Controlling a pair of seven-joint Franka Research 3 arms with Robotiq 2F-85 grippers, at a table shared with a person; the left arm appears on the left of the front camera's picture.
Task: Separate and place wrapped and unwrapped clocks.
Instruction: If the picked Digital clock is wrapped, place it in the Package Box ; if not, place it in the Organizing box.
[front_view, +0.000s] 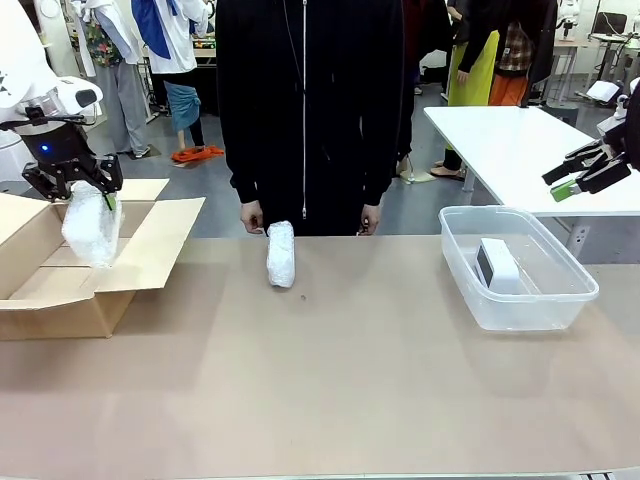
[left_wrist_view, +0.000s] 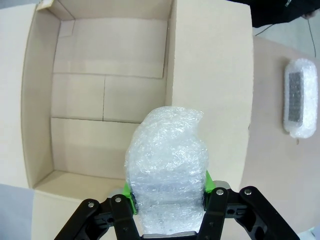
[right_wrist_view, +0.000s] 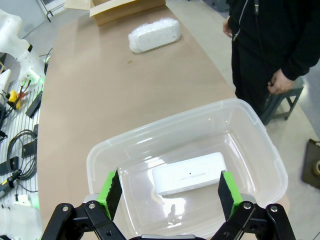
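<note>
Left gripper (left_wrist_view: 167, 192) is clamping a wrapped clock (left_wrist_view: 167, 150) over the open cardboard box (left_wrist_view: 100, 95); best lowering it well inside before releasing. Right gripper (right_wrist_view: 168, 192) is gaping empty above the clear bin (right_wrist_view: 150, 130) holding the bare clock (right_wrist_view: 190, 172); second wrapped clock (front_view: 281, 253) is lying mid-table.

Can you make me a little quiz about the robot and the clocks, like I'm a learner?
1. True or false: the left gripper is shut on a wrapped bundle over the cardboard box.
2. Where does the bare clock lie? A in the clear bin; B in the cardboard box; C on the table.
3. Fill in: the number of wrapped bundles lying on the table is ___.
Key: 1 true; 2 A; 3 one, the loose bundle.
</note>
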